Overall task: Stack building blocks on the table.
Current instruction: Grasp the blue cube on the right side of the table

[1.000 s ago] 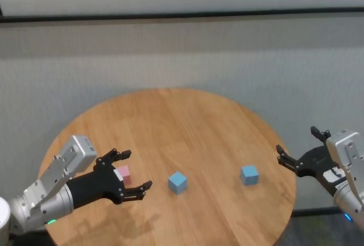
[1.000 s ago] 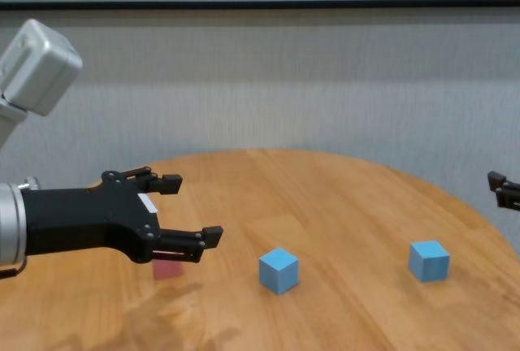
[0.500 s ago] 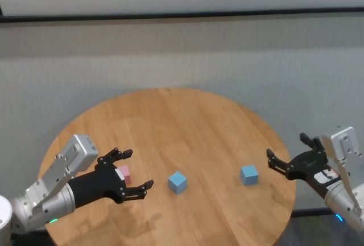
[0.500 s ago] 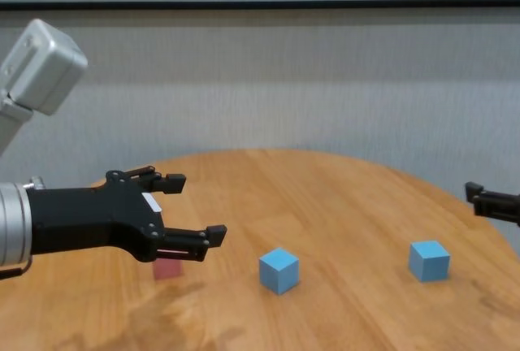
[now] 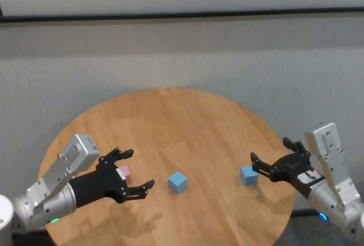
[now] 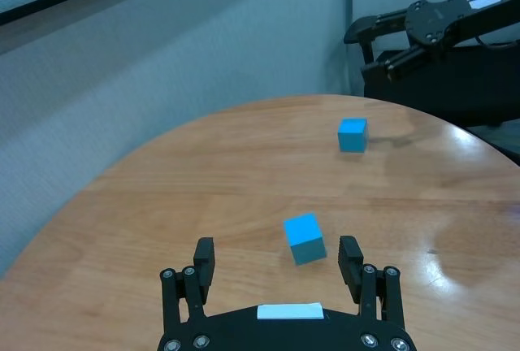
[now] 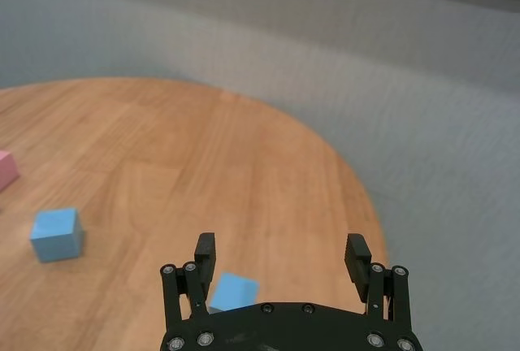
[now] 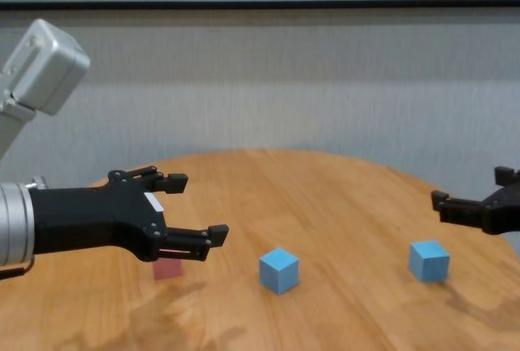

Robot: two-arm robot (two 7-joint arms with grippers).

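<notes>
Low in the head view, three building blocks are sitting apart on the round wooden table [image 5: 170,115]: a pink cube [image 5: 123,173] at lower left, a light blue cube [image 5: 177,182] just below the frame's centre, and a second light blue cube [image 5: 248,175] toward the lower right. None is resting on another (all three are lying flat on the planks).

The left gripper [image 5: 132,171] is reaching in from the lower left corner, hanging above the table with its fingers spread wide, one on each side of the pink cube; in the chest view that cube [image 8: 168,268] is showing beneath the black fingers, not pinched.

The right gripper [image 5: 270,160] is coming in from the lower right edge, its jaws also parted and gripping nothing, hovering just above and beside the right-hand blue cube [image 8: 429,260]. In the right wrist view this cube [image 7: 233,292] is lying close under the near finger [image 7: 205,252].
</notes>
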